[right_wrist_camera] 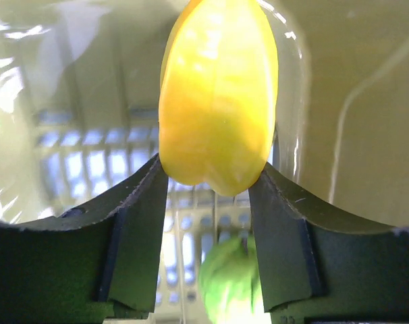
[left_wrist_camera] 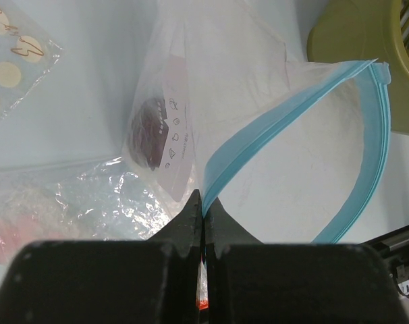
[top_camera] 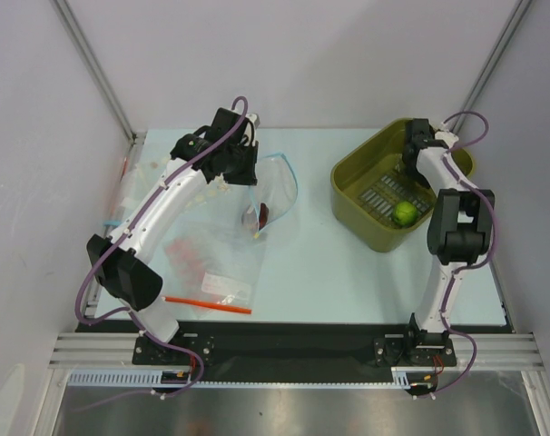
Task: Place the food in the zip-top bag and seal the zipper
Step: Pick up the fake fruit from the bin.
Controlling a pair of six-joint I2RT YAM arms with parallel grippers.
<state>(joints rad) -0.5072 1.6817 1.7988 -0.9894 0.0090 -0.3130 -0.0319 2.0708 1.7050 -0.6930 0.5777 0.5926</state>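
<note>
One yellow fruit [right_wrist_camera: 218, 94], light, hard and likely slippery, sits clamped by one end in the right hand [right_wrist_camera: 211, 183] inside the tub [top_camera: 352, 177], upper right; the left hand [left_wrist_camera: 203, 202] pinches the limp bag [left_wrist_camera: 225, 61] by its blue zipper [left_wrist_camera: 279, 111], left of centre.

- The zip-top bag [left_wrist_camera: 258, 81] has a white strip [left_wrist_camera: 179, 131] with a column of small pictogram signs, too small to read.
- The dotted bag [left_wrist_camera: 15, 64] shows brownish squiggles, illegible.
- No legible words, brands or numbers.

Open blue-zipped bag [left_wrist_camera: 306, 162], red fruit [left_wrist_camera: 149, 131] inside
</note>
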